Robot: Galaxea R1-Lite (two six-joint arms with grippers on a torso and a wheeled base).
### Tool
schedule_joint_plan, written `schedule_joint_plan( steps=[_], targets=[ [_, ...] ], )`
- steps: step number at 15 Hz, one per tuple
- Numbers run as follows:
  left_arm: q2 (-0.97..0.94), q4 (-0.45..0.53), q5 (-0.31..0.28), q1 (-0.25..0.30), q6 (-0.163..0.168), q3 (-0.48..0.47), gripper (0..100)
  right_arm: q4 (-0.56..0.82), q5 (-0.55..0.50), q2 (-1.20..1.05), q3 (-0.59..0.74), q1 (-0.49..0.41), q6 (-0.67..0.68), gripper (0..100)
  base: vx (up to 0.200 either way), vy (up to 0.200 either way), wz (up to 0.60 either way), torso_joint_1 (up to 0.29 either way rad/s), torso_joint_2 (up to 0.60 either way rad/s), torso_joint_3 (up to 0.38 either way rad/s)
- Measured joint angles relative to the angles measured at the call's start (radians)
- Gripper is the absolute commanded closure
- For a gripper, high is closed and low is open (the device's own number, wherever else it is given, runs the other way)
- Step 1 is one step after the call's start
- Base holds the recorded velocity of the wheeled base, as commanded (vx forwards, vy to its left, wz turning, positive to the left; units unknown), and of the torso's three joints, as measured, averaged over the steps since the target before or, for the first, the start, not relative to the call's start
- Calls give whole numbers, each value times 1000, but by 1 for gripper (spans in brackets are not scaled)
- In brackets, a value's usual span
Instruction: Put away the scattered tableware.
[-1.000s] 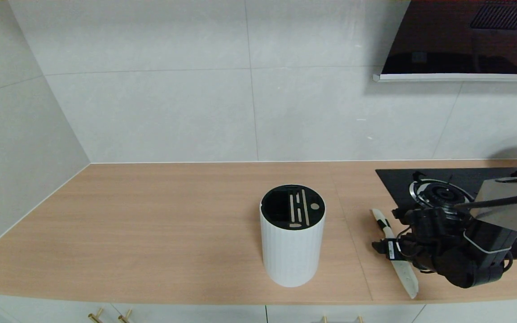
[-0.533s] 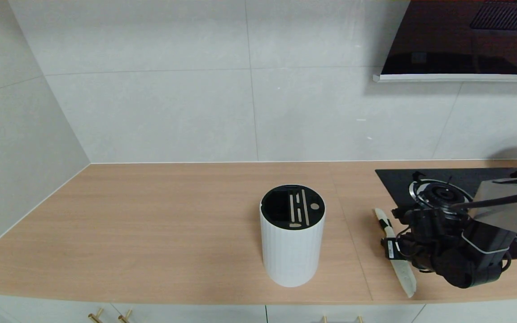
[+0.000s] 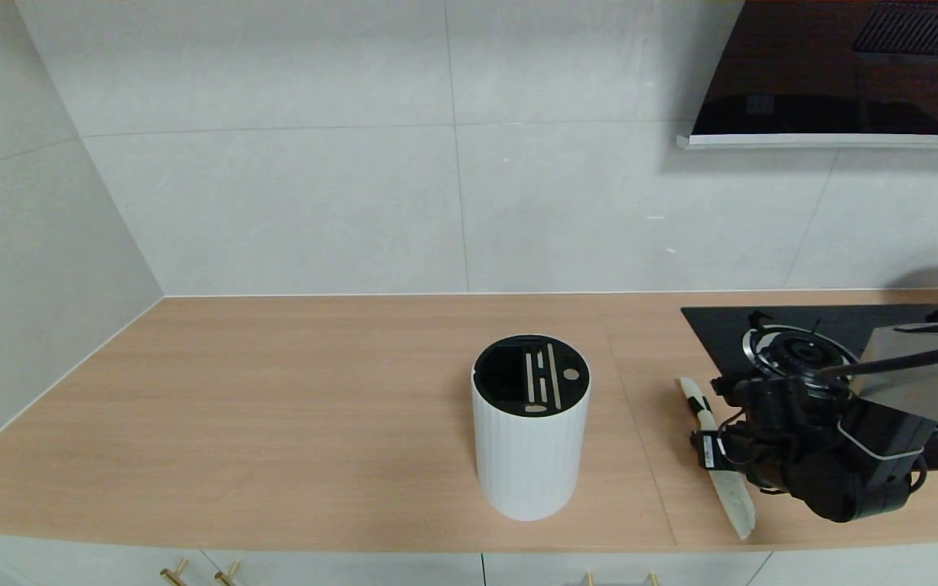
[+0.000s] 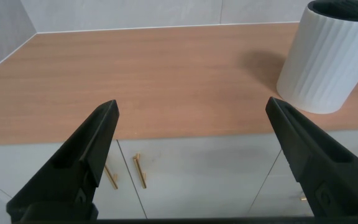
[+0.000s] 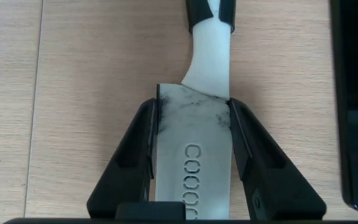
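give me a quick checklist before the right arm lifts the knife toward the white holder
1. Right gripper fingers against both edges of the knife blade: ok.
2. Grip firm enough to lift: cannot tell.
3. Knife lying flat on the counter, beside the hob: ok.
4. Knife holder upright, narrow slots on top unfilled: ok.
5. Counter between knife and holder bare: ok.
6. Left gripper open, off the counter's front edge, away from the path: ok.
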Motion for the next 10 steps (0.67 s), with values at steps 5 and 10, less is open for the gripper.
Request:
schedule_joint_plan(
  steps=[5,10],
  targets=[
    [0,0,0,0,0,0,0,20,0,-140,31,-12,21,100,0,0,0,0,0,0],
    [0,0,0,0,0,0,0,261,6,-358,-126,5,19,100,0,0,0,0,0,0]
  ],
)
